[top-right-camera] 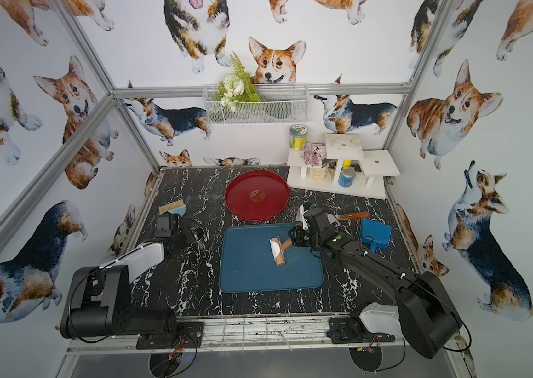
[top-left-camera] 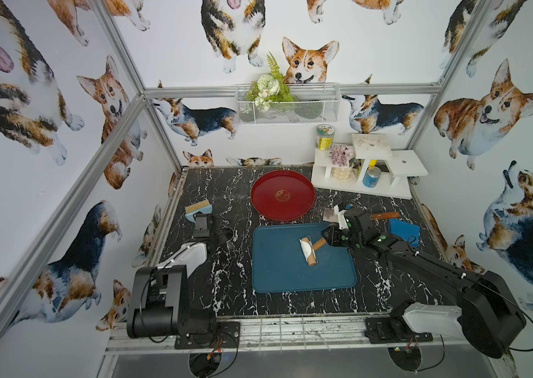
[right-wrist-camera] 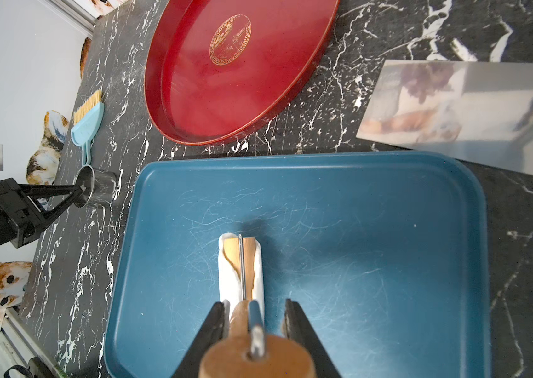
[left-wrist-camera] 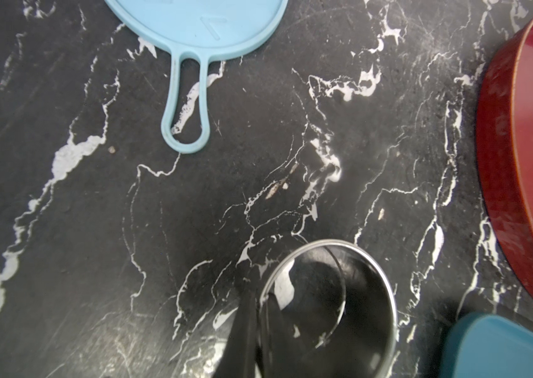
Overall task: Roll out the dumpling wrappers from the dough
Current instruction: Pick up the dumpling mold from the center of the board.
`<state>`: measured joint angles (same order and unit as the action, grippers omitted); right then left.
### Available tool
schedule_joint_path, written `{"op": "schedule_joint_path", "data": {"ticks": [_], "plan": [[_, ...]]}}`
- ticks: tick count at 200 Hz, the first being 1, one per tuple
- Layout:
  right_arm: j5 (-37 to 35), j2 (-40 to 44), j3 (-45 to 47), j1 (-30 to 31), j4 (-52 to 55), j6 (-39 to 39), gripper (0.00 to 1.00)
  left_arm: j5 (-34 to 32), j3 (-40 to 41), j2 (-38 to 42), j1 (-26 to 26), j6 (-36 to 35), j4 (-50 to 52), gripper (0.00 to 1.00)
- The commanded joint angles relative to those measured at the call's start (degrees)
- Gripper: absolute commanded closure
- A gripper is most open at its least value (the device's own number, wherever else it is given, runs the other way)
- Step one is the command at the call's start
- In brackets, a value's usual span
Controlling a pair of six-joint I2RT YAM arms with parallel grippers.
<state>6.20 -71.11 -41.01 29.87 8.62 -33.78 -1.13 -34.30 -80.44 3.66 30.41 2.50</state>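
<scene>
Corgi-papered walls box in a black marbled bench (top-left-camera: 226, 288), and all your work sits on it. Your right end effector (right-wrist-camera: 255, 304) is clamped on the wooden handle of the roller (top-left-camera: 311, 260), a jaw on either side. The roller's drum rests over the middle of the blue tray (top-left-camera: 278, 278). The dough (right-wrist-camera: 226, 278) is not lying flat: it is wrapped round the drum like a white sleeve, with bare wood showing through a gap. Your left end effector (right-wrist-camera: 77, 191) is pinched fully closed on the wall of the metal ring cutter (left-wrist-camera: 388, 314). The cutter stands on the bench just off the tray's left edge, near its far corner. Beyond the tray's far edge the red plate (top-left-camera: 268, 199) holds nothing, and no dumpling wrappers show anywhere. I judge you are early in the rolling step, with the cutter readied. The next move probably calls for freeing the dough from the drum and spreading it on the tray as a sheet before any cutting. Rolling on as it is may only wind it tighter.
</scene>
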Motion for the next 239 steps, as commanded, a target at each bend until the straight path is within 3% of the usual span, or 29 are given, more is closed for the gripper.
{"op": "schedule_joint_path", "data": {"ticks": [1,66,89,139,180,239], "plan": [[-2.2,-0.2,0.6,0.0,9.6,3.6,1.0,0.4,0.1,0.9,0.0,-0.3,-0.1,1.0],[1.3,3.9,0.7,0.2,5.7,2.4,1.0,5.3,-1.9,9.2,-1.9,-0.8,5.4,1.0],[1.5,4.1,-0.1,1.7,4.1,0.5,1.0,5.9,-3.1,12.9,-6.4,-1.2,8.3,1.0],[-0.9,-2.6,-4.4,7.3,2.3,-3.9,1.0,1.3,-5.9,16.8,-22.6,1.8,14.6,1.0],[-0.6,-6.0,-5.0,7.4,1.7,-4.1,1.0,0.7,-5.2,19.4,-28.2,3.9,16.2,1.0],[-2.8,-1.4,-3.6,5.1,4.2,-2.8,1.0,-1.3,-5.7,18.7,-35.7,6.5,15.3,1.0]]}}
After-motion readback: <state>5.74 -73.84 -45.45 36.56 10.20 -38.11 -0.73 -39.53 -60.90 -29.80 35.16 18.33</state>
